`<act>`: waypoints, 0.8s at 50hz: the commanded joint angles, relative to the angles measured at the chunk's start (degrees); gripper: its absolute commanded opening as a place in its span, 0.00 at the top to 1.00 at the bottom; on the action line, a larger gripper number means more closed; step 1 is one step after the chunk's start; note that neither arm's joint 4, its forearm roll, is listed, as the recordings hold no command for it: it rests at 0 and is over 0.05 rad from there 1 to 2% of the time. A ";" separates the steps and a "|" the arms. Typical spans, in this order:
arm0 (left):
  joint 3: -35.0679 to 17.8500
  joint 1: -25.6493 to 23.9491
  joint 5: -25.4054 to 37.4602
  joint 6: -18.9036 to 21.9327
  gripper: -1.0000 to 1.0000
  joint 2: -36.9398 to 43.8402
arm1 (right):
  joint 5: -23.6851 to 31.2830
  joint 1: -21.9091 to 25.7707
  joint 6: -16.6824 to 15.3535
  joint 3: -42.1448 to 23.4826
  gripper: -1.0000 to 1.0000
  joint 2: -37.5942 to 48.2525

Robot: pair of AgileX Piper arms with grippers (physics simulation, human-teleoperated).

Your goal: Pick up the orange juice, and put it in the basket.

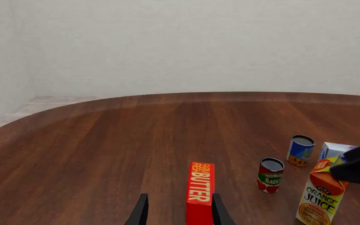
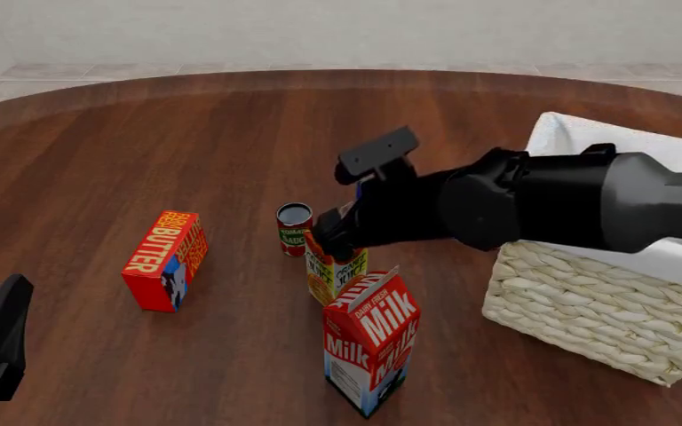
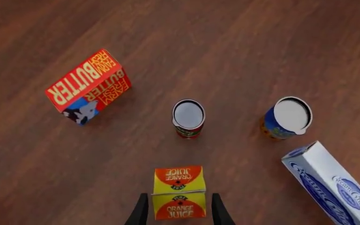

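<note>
The orange juice is an orange and yellow gable-top carton standing upright on the table, just behind the milk carton. It also shows in the right wrist view as the orange juice and in the left wrist view as the orange juice. My right gripper is open, reaching down over the carton's top with one finger on each side of it. The cream wicker basket with a white liner stands to the right, partly hidden by my right arm. My left gripper is open and empty, low at the near left.
A red butter box stands at the left. A tomato sauce can is just behind the juice. Beyond it are a blue can and a white and blue box. The round wooden table ends at a pale wall.
</note>
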 commanded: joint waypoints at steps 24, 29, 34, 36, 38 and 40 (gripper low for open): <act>0.00 0.00 0.00 0.00 0.00 0.00 | -1.47 -0.08 0.20 0.43 0.00 2.61; 0.00 0.00 0.00 0.00 0.00 0.00 | -1.83 -0.26 0.28 0.63 0.00 3.16; 0.00 0.00 0.00 0.00 0.00 0.00 | -2.08 -0.18 0.49 0.84 0.00 3.31; 0.00 0.00 0.00 0.00 0.00 0.00 | -2.08 -0.16 0.44 0.78 0.00 3.33; 0.00 0.00 0.00 0.00 0.00 0.00 | -2.14 -0.01 0.56 0.82 0.00 3.31; 0.00 0.00 0.00 0.00 0.00 0.00 | -2.28 0.23 0.67 1.00 0.00 3.23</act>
